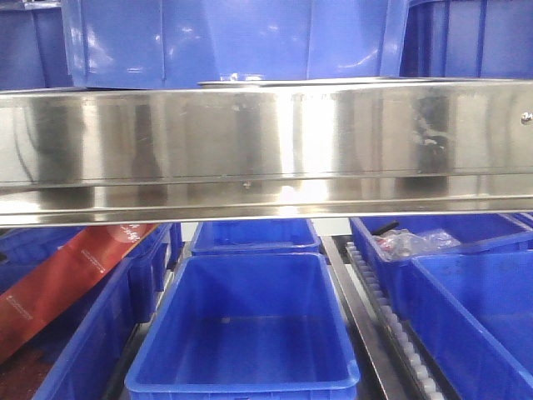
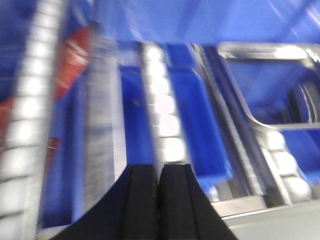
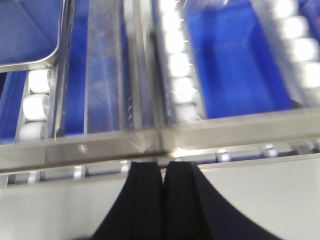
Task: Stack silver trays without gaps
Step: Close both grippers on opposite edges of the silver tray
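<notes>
Steel shelf beam (image 1: 266, 142) is spanning the whole front view and masking most of the upper level. Blue bins (image 1: 250, 325) are sitting below and behind it. Silver tray (image 2: 290, 126) is lying over the rollers, ahead-right of left gripper (image 2: 159, 200) and ahead-left of right gripper (image 3: 163, 200), so between the arms. Long axis: cannot tell, tray cropped in both wrist views. Both claws are pinching fully narrow, holding nothing. Judgement: neither arm is clearly nearer; beam edge and roller track (image 2: 162, 105) are lying in the approach path.

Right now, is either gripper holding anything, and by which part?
Nothing is held: the left gripper and the right gripper are both shut and empty.
</notes>
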